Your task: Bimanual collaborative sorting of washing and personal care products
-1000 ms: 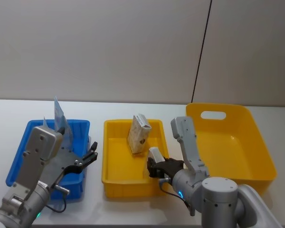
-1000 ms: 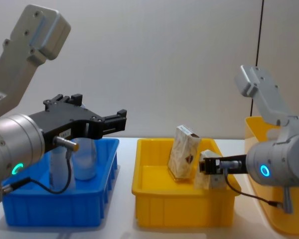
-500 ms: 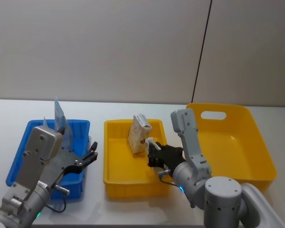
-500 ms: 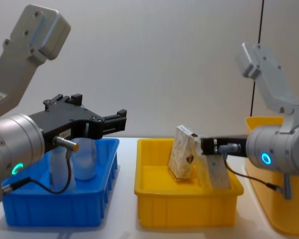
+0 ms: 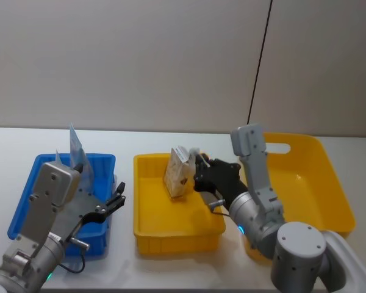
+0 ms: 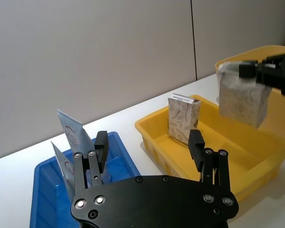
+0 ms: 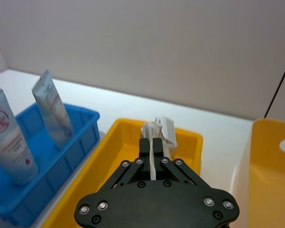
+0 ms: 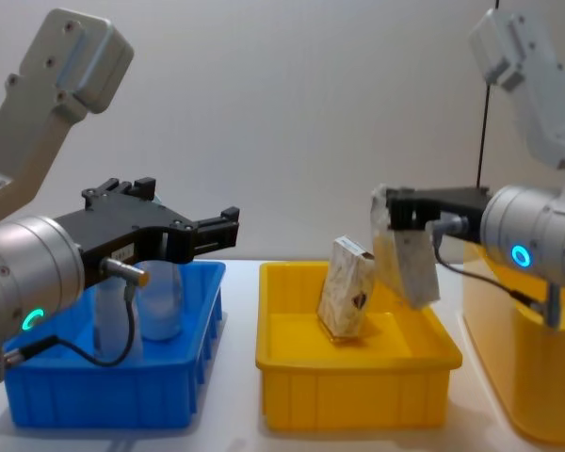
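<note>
Since the whitish packet (image 8: 412, 268) hangs soft and crinkly from the right gripper (image 8: 393, 212), pinched by its top edge above the yellow tray (image 8: 358, 381), we should carry it level and slowly, clear of the stiff beige carton (image 8: 347, 299) leaning below. Our left gripper (image 8: 221, 231) hovers with jaws wide over the blue tray (image 8: 104, 395) of smooth tapering tubes (image 7: 9, 137).

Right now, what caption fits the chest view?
Right gripper holds a packet above the yellow tray; left gripper hovers open.

No wording can be read: the tubes (image 7: 12, 142) carry a red round logo and tiny print, and the carton (image 6: 182, 121) top has perhaps a printed label.
</note>
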Available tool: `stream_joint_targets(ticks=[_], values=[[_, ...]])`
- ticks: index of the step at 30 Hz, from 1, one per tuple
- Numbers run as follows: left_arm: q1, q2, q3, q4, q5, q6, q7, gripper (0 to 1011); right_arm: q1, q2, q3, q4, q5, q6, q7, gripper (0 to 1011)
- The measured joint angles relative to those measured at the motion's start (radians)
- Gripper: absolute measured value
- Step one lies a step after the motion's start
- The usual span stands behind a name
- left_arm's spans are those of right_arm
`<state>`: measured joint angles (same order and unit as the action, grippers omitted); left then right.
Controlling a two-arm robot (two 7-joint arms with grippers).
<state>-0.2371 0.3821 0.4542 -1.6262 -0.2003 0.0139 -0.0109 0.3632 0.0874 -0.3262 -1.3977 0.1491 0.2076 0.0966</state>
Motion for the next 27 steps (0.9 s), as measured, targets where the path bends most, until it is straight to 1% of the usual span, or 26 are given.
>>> stream_joint_targets(ticks=[4,9,12,18,27], values=[[0.000,0.000,0.000,0.000,0.000,0.000,0.000,1001,0.000,0.007,0.009,-0.011,-0.004,-0.061,0.013,28],[0.000,0.000,0.000,0.000,0.000,0.000,0.000,1001,-0.001,0.016,0.024,-0.032,-0.011,-0.112,0.016,25],[0.000,0.000,0.000,0.000,0.000,0.000,0.000,1001,-0.005,0.022,0.035,-0.048,-0.020,-0.124,0.010,26],[0.000,0.000,0.000,0.000,0.000,0.000,0.000,1001,-0.013,0.036,0.057,-0.080,-0.038,-0.119,-0.011,26],[0.000,0.000,0.000,0.000,0.000,0.000,0.000,1001,-0.034,0.058,0.113,-0.126,-0.049,-0.039,-0.046,25]])
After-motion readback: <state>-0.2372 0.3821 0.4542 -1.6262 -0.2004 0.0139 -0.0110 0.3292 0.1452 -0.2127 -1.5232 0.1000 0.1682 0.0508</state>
